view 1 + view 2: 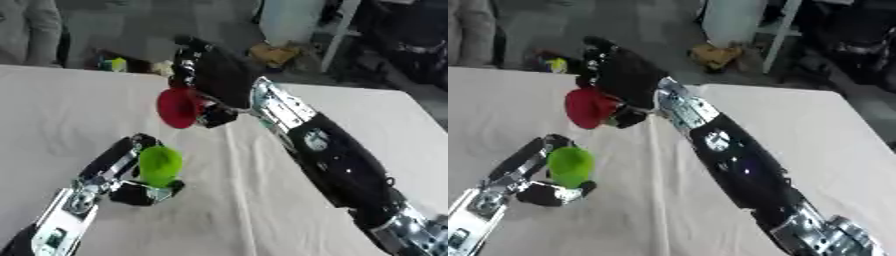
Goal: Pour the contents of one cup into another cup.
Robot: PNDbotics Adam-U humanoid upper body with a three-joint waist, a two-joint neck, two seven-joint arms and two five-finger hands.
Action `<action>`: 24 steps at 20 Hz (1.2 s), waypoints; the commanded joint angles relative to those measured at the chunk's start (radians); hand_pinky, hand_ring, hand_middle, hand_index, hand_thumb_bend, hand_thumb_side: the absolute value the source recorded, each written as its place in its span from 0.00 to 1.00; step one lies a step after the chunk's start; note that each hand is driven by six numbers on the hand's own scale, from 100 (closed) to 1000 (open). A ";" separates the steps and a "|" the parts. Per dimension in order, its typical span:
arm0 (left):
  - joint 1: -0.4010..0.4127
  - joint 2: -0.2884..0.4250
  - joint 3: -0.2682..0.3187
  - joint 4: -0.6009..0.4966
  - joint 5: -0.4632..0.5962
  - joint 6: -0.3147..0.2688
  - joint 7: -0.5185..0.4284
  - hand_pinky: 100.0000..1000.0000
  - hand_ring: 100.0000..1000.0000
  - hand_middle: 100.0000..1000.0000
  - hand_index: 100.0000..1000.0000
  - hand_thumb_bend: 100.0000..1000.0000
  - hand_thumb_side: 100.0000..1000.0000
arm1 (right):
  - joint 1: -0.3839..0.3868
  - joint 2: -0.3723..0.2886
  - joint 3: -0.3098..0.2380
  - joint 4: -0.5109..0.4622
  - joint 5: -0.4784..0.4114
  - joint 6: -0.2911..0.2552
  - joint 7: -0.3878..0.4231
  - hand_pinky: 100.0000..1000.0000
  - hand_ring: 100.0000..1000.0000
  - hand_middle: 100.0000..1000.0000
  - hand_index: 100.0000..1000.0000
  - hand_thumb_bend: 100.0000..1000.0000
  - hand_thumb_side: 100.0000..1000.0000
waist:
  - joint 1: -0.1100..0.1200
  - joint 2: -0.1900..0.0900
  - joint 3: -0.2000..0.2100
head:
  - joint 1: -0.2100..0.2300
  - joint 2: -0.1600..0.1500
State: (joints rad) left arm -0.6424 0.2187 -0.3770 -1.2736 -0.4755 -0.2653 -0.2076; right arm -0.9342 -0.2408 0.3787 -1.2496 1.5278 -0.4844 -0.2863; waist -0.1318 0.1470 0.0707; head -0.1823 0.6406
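Left hand (131, 187) lower left, curled round upright green cup (160, 165). Right hand (210, 80) upper centre, clamped on tipped red cup (179, 107).

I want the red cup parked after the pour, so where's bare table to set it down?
Bare cloth lies right of the right arm, toward the table's right edge, and left of the red cup along the far left. It is crowded at centre-left, where the right hand tips the red cup above the green cup in the left hand.
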 commanded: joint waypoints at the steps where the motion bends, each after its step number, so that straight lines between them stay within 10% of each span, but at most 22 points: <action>1: -0.023 -0.007 0.013 -0.010 0.002 0.001 0.008 0.34 0.07 0.08 0.45 0.07 0.25 | -0.028 -0.017 -0.001 -0.036 0.039 0.012 -0.017 0.87 0.60 0.28 0.54 0.00 0.00 | 0.006 -0.020 -0.004 | 0.002 -0.002; 24: -0.025 -0.012 0.024 -0.011 0.010 0.014 0.014 0.34 0.06 0.07 0.45 0.08 0.25 | -0.037 -0.021 0.035 -0.077 0.220 0.080 -0.088 0.90 0.58 0.38 0.60 0.00 0.00 | -0.005 -0.030 -0.013 | 0.009 0.001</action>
State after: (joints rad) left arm -0.6430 0.2102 -0.3645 -1.2699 -0.4735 -0.2528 -0.1954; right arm -0.9500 -0.2416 0.4200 -1.3073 1.7370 -0.4078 -0.3682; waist -0.1436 0.1346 0.0612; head -0.1751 0.6406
